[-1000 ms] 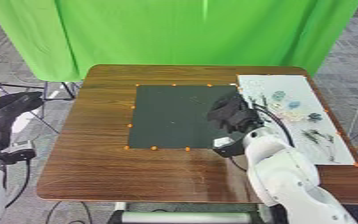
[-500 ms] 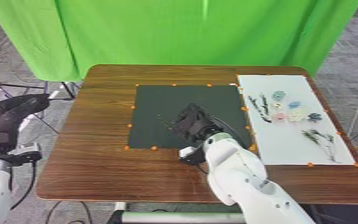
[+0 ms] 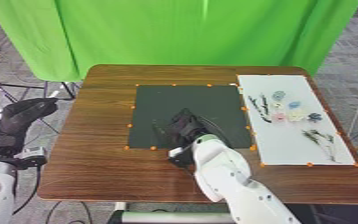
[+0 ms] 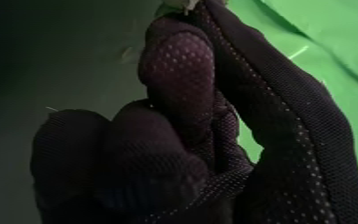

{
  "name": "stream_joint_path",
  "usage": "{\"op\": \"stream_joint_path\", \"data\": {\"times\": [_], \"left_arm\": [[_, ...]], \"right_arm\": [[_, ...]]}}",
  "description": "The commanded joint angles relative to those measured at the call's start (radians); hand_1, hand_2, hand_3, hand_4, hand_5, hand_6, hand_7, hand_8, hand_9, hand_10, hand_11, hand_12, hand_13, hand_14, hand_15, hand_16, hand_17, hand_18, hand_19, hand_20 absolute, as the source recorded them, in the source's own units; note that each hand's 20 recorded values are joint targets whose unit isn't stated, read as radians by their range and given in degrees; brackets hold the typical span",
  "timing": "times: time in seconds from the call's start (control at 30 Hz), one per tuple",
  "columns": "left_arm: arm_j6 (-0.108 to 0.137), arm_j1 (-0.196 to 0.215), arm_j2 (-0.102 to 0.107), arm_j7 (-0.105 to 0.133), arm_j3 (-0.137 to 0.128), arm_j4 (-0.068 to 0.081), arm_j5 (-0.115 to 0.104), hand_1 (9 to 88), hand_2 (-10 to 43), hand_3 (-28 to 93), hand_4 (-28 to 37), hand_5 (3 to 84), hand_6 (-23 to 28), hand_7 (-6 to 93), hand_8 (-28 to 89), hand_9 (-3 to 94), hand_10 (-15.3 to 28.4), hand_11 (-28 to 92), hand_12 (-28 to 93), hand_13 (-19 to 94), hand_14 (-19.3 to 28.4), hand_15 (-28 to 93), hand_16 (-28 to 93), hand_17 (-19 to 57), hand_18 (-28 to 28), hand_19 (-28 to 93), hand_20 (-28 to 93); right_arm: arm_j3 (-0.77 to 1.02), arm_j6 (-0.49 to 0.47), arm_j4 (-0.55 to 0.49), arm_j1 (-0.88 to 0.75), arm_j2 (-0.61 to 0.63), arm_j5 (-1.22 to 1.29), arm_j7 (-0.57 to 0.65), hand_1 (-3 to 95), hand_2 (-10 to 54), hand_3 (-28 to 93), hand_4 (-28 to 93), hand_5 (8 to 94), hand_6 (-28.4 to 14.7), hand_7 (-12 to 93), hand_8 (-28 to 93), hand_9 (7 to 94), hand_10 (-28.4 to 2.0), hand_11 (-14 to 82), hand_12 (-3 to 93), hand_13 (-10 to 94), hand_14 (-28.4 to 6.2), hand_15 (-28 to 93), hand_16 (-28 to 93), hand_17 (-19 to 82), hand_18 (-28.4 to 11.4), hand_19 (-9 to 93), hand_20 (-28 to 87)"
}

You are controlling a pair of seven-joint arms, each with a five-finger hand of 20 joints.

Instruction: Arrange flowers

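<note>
My right hand (image 3: 186, 125) is over the lower middle of the dark mat (image 3: 167, 100). In the right wrist view, the right hand (image 4: 180, 70) pinches a small pale green sprig (image 4: 177, 4) between its thumb and fingertips; most of the sprig is hidden. Off the table's left edge, my left hand (image 3: 24, 112) has relaxed fingers and holds nothing. On the white board (image 3: 278, 147) lie dark twigs (image 3: 264, 110), a teal flower (image 3: 278, 95), a blue one (image 3: 294, 105), a pink one (image 3: 278, 117), a cream one (image 3: 297, 115), a dark blue one (image 3: 315, 117) and green stems (image 3: 322, 140).
Small orange markers (image 3: 153, 148) line the edges of the mat and the board. The brown table (image 3: 95, 165) extends around both, and a green curtain (image 3: 193, 32) hangs behind it.
My right hand has moved left from beside the white board to over the dark mat, uncovering the twigs. The left hand has shifted slightly right.
</note>
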Motion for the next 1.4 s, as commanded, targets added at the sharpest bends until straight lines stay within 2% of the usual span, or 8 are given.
{"op": "stream_joint_path", "data": {"times": [0.03, 0.23, 0.53, 0.63, 0.73, 0.83, 0.93, 1.4], "left_arm": [[-0.018, 0.020, -0.006, -0.019, -0.012, -0.014, -0.001, 33.9, -4.9, 61, -16.3, 51.0, 4.1, 18.3, -8, 49.3, 13.9, 23, 11, 39, 17.7, 21, 1, 8.2, 12.5, 8, 19], [-0.028, 0.016, -0.007, -0.022, -0.017, -0.016, 0.000, 34.0, -4.9, 61, -16.3, 50.8, 4.2, 18.0, -8, 49.0, 13.8, 22, 11, 39, 17.7, 21, 1, 8.0, 12.5, 8, 19], [-0.074, -0.044, 0.014, -0.035, 0.019, 0.019, 0.006, 34.1, -4.9, 61, -16.1, 50.6, 4.2, 18.0, -7, 48.7, 13.9, 22, 11, 38, 17.8, 20, 1, 7.7, 12.6, 8, 19], [-0.075, -0.028, 0.010, -0.041, 0.007, 0.012, 0.007, 34.1, -5.0, 61, -16.1, 50.6, 4.2, 18.0, -7, 48.5, 13.9, 22, 11, 38, 17.8, 21, 1, 7.7, 12.6, 8, 19], [-0.064, -0.004, 0.005, -0.038, -0.009, -0.001, 0.003, 34.0, -5.0, 61, -16.0, 50.5, 4.2, 17.9, -7, 48.5, 14.0, 22, 11, 38, 17.8, 20, 1, 7.6, 12.6, 8, 19], [-0.074, -0.016, 0.009, -0.040, -0.004, 0.006, 0.004, 34.0, -5.0, 61, -15.9, 50.5, 4.1, 17.9, -7, 48.5, 14.0, 22, 11, 38, 17.9, 21, 1, 7.6, 12.6, 8, 19], [-0.081, -0.013, 0.000, -0.043, -0.005, 0.003, 0.006, 34.0, -5.1, 61, -15.9, 50.3, 4.2, 18.0, -7, 48.4, 13.9, 22, 12, 38, 17.9, 20, 1, 7.6, 12.6, 8, 19], [-0.095, -0.023, -0.008, -0.044, -0.004, 0.004, 0.008, 33.9, -5.2, 61, -15.7, 49.9, 4.1, 17.8, -7, 48.3, 13.9, 22, 12, 38, 17.8, 20, 1, 7.5, 12.6, 7, 19]], "right_arm": [[-0.006, 0.041, 0.021, 0.007, -0.037, 0.100, 0.041, 61.4, -9.5, 55, 4, 70.5, -6.4, 45, 23, 93.7, -10.1, 44.8, 21.0, 94, -0.8, 67, 16, 78, -6.0, 92, 31], [-0.015, 0.053, 0.042, 0.007, -0.048, 0.112, 0.041, 61.6, -9.5, 55, 5, 69.6, -6.7, 47, 21, 93.7, -10.3, 44.5, 19.8, 94, -1.1, 66, 16, 79, -6.1, 91, 32], [-0.006, 0.057, -0.003, -0.026, -0.006, 0.033, 0.012, 59.4, -9.5, 57, 5, 67.9, -6.3, 49, 21, 93.7, -10.3, 43.1, 20.1, 94, -0.6, 66, 16, 79, -5.7, 90, 33], [0.001, 0.039, -0.029, -0.040, 0.015, -0.016, 0.002, 55.5, -9.0, 59, 3, 66.5, -5.2, 49, 21, 93.7, -10.9, 40.2, 22.8, 94, -0.3, 64, 17, 78, -5.2, 89, 35], [0.003, 0.044, -0.050, -0.045, 0.031, -0.022, -0.029, 43.4, -1.8, 61, 1, 67.2, -5.2, 47, 23, 93.7, -11.8, 36.6, 25.1, 94, -1.2, 62, 19, 77, -5.4, 90, 36], [0.002, 0.006, -0.072, -0.050, 0.044, -0.051, -0.047, 30.5, 3.4, 64, -4, 67.7, -4.9, 45, -4, 90.4, -14.5, 29.5, 25.8, 94, -2.8, 59, 22, 74, -7.1, 93, 33], [-0.001, -0.045, -0.091, -0.051, 0.057, -0.045, -0.053, 25.0, 4.0, 63, -5, 66.6, -5.0, 43, -7, 88.1, -16.2, 22.4, 23.6, 94, -3.5, 57, 23, 72, -7.7, 93, 32], [-0.010, -0.138, -0.087, -0.065, 0.073, 0.026, -0.059, 16.6, 7.3, 60, -7, 65.5, -7.0, 41, -5, 78.0, -19.7, 9.8, 13.7, 94, -4.1, 56, 21, 72, -8.9, 93, 32]]}}
